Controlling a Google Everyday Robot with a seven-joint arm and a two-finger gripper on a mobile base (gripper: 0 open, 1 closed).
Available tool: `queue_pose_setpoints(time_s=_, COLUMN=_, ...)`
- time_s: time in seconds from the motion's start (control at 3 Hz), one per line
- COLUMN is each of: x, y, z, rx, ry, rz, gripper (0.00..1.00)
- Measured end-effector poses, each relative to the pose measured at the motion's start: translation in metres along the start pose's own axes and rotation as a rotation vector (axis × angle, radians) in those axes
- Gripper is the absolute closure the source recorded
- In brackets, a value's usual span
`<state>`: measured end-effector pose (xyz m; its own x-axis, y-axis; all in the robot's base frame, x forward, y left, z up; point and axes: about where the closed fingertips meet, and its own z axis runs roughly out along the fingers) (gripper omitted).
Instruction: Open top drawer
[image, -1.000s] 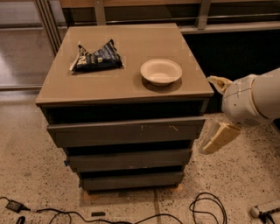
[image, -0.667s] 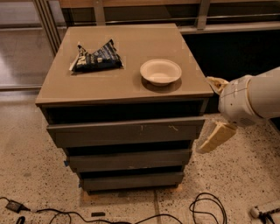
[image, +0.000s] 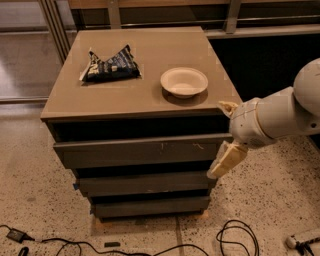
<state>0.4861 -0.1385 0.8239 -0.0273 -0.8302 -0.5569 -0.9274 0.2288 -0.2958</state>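
The top drawer (image: 135, 152) is the widest dark grey-brown front under the cabinet top, with small whitish scratches right of centre. It stands out a little from the cabinet body, and its inside is hidden. My gripper (image: 221, 140) is at the drawer's right end, on a white arm that comes in from the right. It looks open: one beige finger (image: 227, 159) hangs down-left beside the drawer's right edge, and the other fingertip (image: 227, 106) shows at the cabinet top's right corner. It holds nothing.
On the cabinet top (image: 150, 95) lie a dark snack bag (image: 111, 65) and a white bowl (image: 184, 81). Two narrower drawer fronts (image: 145, 182) sit below the top drawer. Black cables (image: 235, 240) trail over the speckled floor in front. A railing stands behind.
The arm and gripper have shifted left, closer to the right end of the top drawer. The drawer, bag and bowl have not moved.
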Motion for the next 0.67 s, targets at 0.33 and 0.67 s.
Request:
queue_pose_setpoints(time_s=0.33, x=0.013, y=0.007, z=0.042, rx=-0.053, ry=-0.030, rz=0.036, gripper=0.00)
queue_pose_setpoints(time_s=0.67, x=0.033, y=0.000, z=0.122, rx=-0.079, ry=-0.097, rz=0.049, gripper=0.00)
